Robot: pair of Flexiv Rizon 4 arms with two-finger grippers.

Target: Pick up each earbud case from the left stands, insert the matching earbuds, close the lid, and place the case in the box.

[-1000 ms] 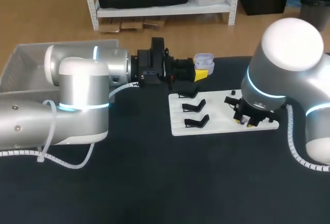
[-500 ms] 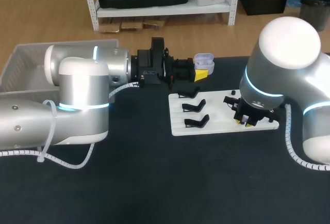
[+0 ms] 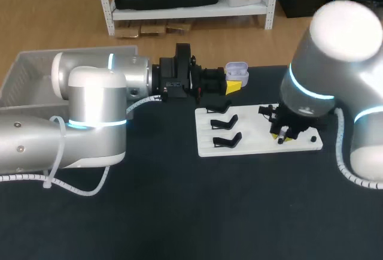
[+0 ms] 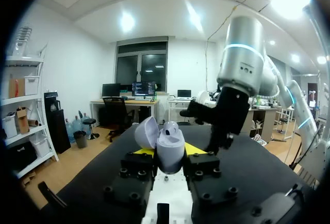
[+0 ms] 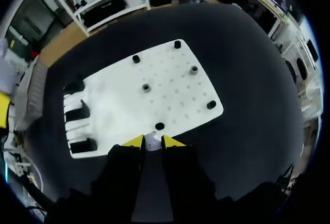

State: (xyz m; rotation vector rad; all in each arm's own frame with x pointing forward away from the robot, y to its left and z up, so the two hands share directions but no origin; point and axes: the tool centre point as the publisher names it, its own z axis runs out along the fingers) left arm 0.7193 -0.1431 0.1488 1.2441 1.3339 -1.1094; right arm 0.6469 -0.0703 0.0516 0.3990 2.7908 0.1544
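A lavender earbud case (image 3: 237,68) with its lid up sits in my left gripper (image 3: 234,84), held level behind the white board (image 3: 251,129). In the left wrist view the fingers are shut on the case (image 4: 170,147), the lid (image 4: 145,131) leans back, and one earbud (image 4: 170,127) sits inside. My right gripper (image 3: 281,136) hangs over the board's right part. In the right wrist view its yellow tips pinch a small white earbud (image 5: 152,140) just above the board's (image 5: 154,74) near edge.
Three black stands (image 3: 226,131) line the board's left side, seen also as stands (image 5: 77,115) in the right wrist view. Several short black pegs (image 5: 146,88) stick up from the board. A grey box (image 3: 30,74) stands at the table's far left.
My right gripper has closed on the earbud and risen a little off the board, shifting slightly left. The left arm and the case have stayed still.
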